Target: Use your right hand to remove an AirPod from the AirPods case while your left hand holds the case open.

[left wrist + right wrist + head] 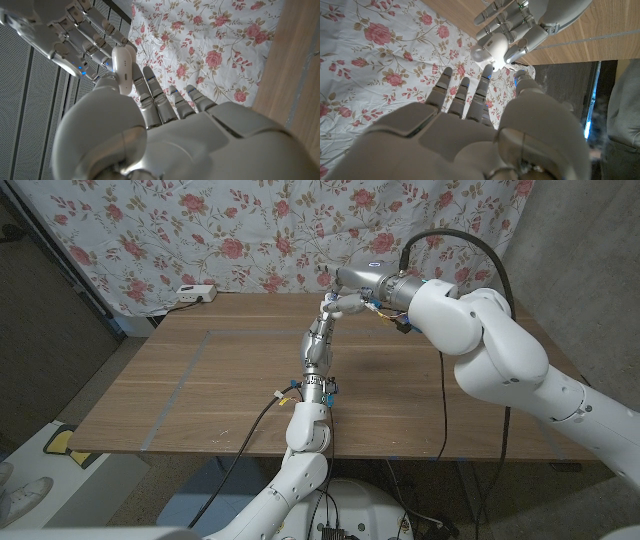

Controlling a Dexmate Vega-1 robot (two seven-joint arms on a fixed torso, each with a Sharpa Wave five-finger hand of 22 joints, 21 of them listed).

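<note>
My left hand (322, 315) is raised above the far middle of the wooden table (230, 390) and holds the small white AirPods case (331, 302). In the left wrist view the case (122, 69) stands between my left thumb and fingers (155, 100). The right hand (352, 279) comes in from the right at the same height. Its spread fingers (80, 35) stop just short of the case. In the right wrist view the right fingertips (485, 82) lie just short of the case (490, 50), which the left hand (520, 22) grips. I cannot tell whether the lid is open, and no AirPod shows.
A white power strip (195, 293) lies at the table's back left edge. A floral cloth (250, 230) hangs behind the table. Pale tape lines (185, 375) cross the left half. A black cable (444, 400) hangs from my right arm over the table's right part.
</note>
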